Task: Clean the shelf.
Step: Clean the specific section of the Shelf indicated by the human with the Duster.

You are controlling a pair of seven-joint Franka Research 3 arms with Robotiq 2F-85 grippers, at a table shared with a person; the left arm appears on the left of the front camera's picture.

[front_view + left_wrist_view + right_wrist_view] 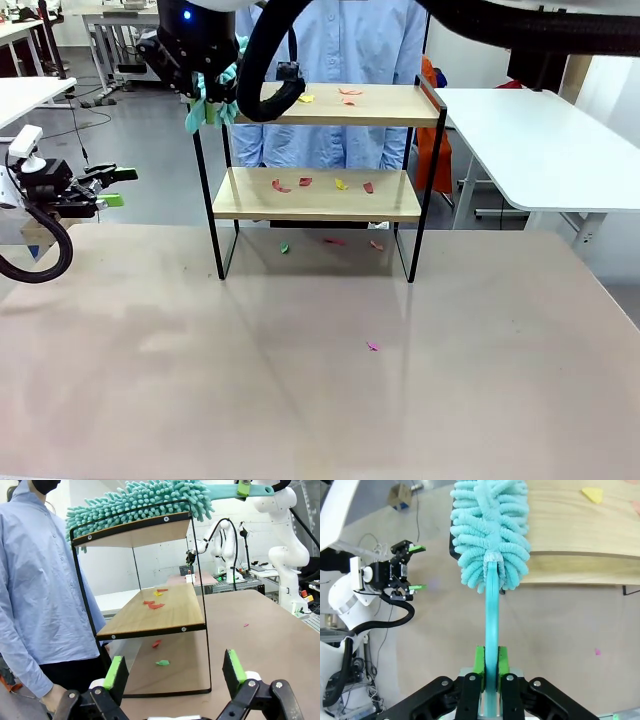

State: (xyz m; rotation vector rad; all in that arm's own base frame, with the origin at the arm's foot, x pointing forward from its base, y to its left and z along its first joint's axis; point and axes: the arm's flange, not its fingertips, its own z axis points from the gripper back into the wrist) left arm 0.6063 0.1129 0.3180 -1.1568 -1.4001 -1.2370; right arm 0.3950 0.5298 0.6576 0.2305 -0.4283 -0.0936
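The shelf (320, 195) stands at the far middle of the table, two light wood boards in a thin black frame. Paper scraps (306, 98) lie on its top board, and more scraps (305, 183) on the lower board. My right gripper (491, 662) is shut on the handle of a teal fluffy duster (490, 535). The duster head rests over the left end of the top board (580, 540). My left gripper (175, 672) hangs open and empty at the table's left, its green pads (116, 672) pointing at the shelf's side.
A person in a light blue shirt (340, 50) stands right behind the shelf. Loose scraps (333, 241) lie on the table under the shelf, and a pink one (372, 346) nearer the middle. White tables (540, 140) stand at the back right and back left.
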